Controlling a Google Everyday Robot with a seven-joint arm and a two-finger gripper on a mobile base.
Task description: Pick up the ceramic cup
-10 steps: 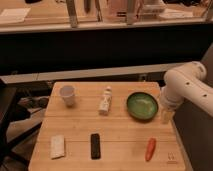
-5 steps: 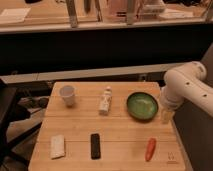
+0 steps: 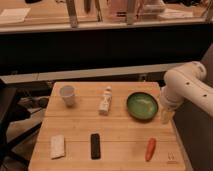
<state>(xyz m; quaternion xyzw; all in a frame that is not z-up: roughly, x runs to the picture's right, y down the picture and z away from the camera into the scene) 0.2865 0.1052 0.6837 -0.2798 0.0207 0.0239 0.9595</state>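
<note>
The ceramic cup (image 3: 67, 95) stands upright on the wooden table (image 3: 120, 150), mouth up, long axis vertical, narrowing toward its base. It is well apart from the gripper, beyond a whitish bottle-like figure (image 3: 105, 100) and a green bowl (image 3: 142, 106). The gripper (image 3: 166, 116) hangs just beside the bowl at the table's edge; I cannot tell how open it is. Nothing has moved in the last second, so the reach seems not yet begun.

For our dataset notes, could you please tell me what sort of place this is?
Probably a lab or office test area: a small wooden table holds spaced-out items such as the ceramic cup and green bowl, with the gripper beside the table's right edge.
</note>
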